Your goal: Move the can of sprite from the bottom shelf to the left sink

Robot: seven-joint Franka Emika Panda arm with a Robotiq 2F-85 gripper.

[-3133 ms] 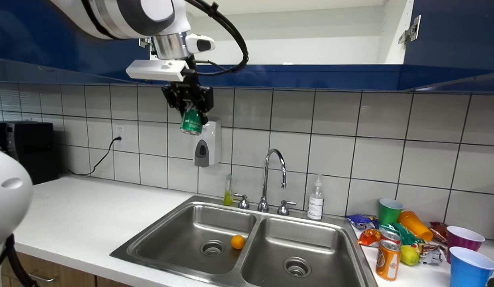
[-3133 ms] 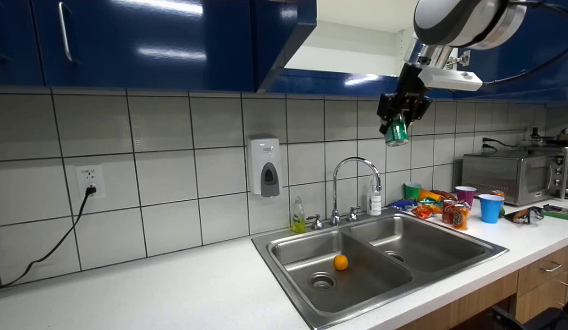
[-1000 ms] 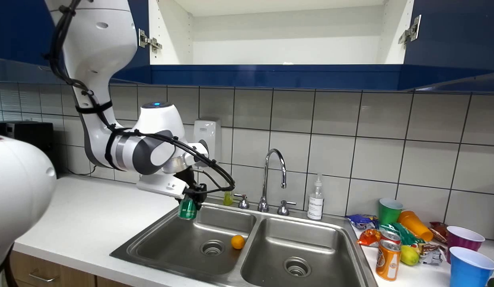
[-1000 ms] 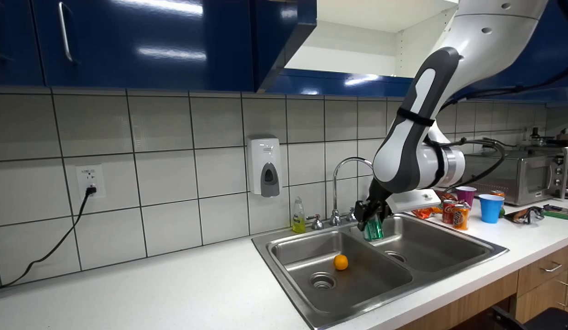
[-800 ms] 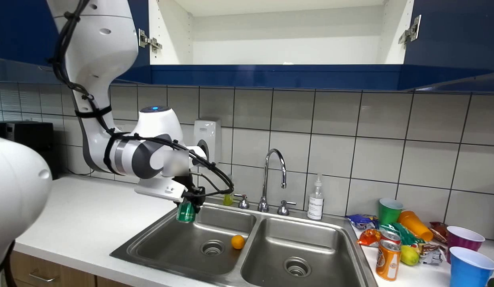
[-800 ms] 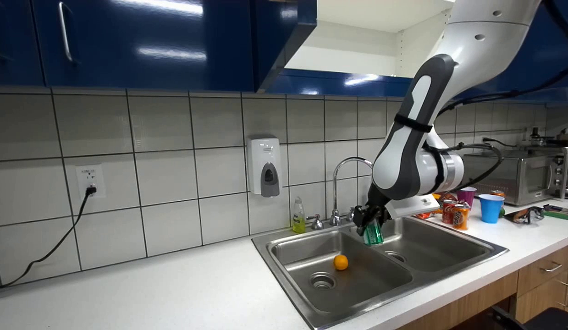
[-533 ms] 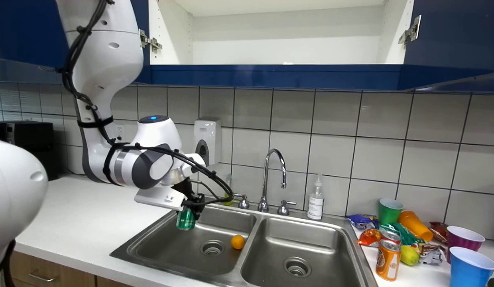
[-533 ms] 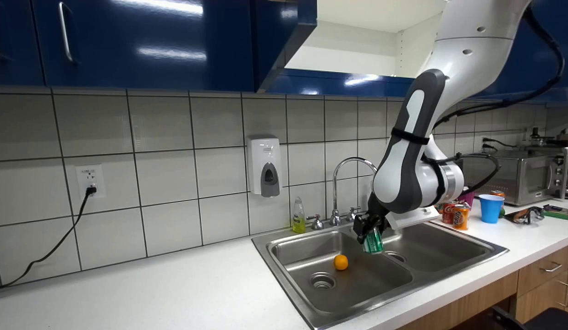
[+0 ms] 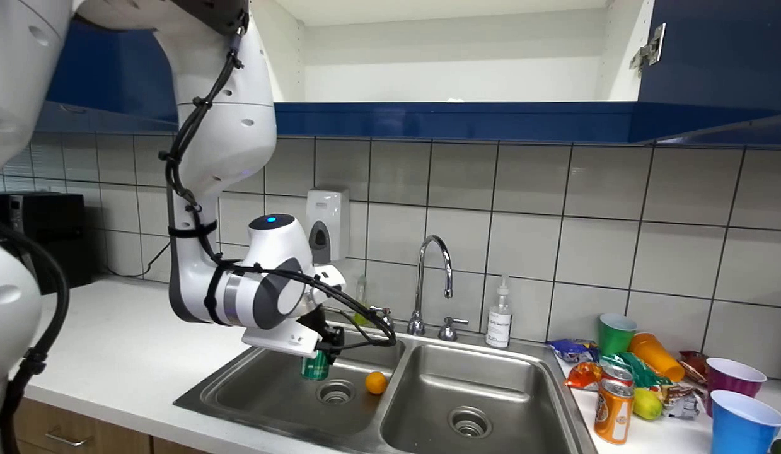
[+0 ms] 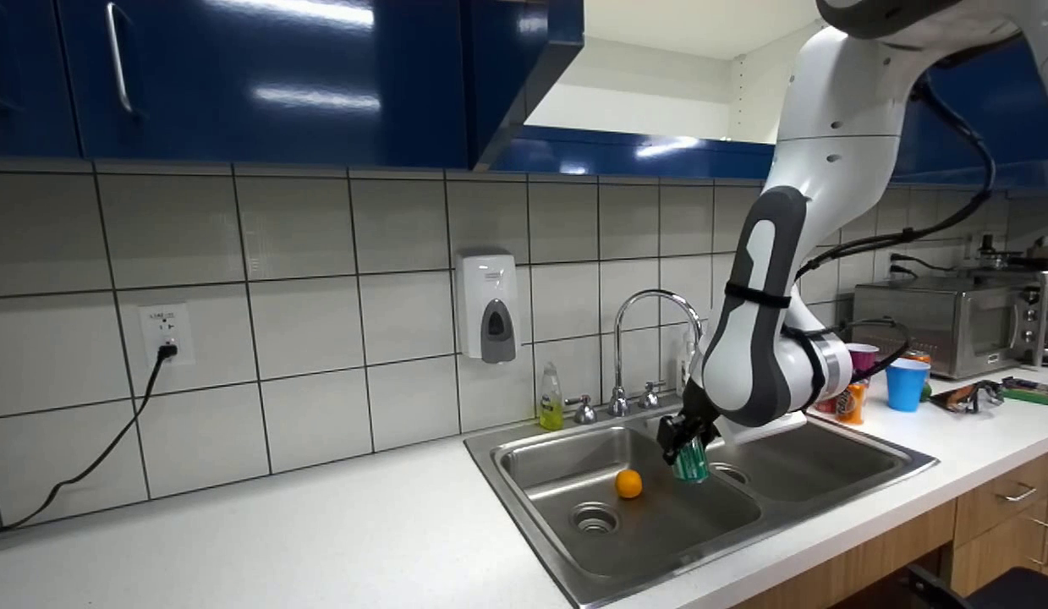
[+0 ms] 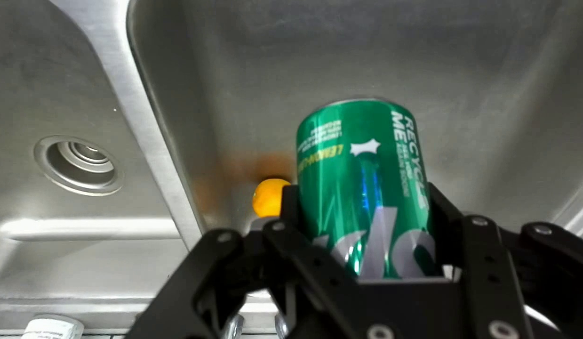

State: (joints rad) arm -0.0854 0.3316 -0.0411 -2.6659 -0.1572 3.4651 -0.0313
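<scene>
Glossy metal is seen on the can of sprite [image 11: 362, 179] at the centre of the wrist view, held in the matt end effector [image 11: 364, 207]. In an exterior view, satin steel is shown by the left sink [image 10: 663, 537], polished chrome by the faucet [image 10: 618, 355], high gloss by the cabinet door [image 10: 270, 72] at upper left, and wood grain by the drawer [image 10: 984, 507].

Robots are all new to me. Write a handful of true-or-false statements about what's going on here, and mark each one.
1. The gripper is closed on a green can. True.
2. The can is resting on the basin floor. False: it is held above the floor of the left basin.
3. A white-lined upper cabinet stands open. True.
4. The blue cup is lying on its side. False: the blue cup stands upright.
5. A small orange object lies in the left basin. True.
</scene>
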